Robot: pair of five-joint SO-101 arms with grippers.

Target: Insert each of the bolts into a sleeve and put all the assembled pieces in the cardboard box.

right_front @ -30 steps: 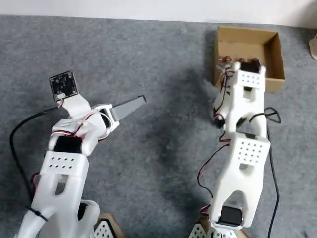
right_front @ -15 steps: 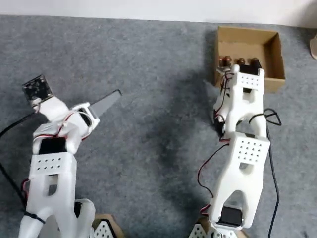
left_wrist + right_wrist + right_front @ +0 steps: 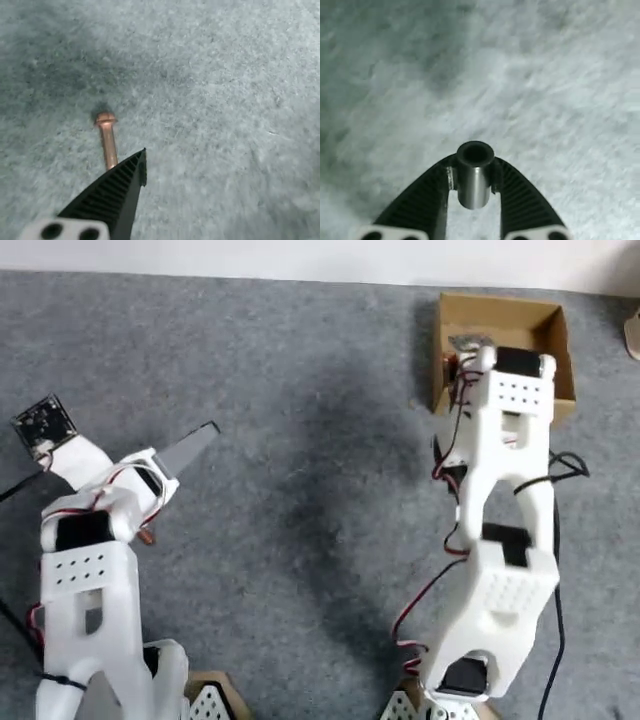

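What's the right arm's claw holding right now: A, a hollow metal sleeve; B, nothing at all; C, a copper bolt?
A: in the right wrist view the right claw is clamped on a dark hollow sleeve, whose open end shows between the fingers.

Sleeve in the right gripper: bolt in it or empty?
Empty. Right wrist view looks into the sleeve's open end: dark hollow bore, no bolt. The right gripper clamps it.
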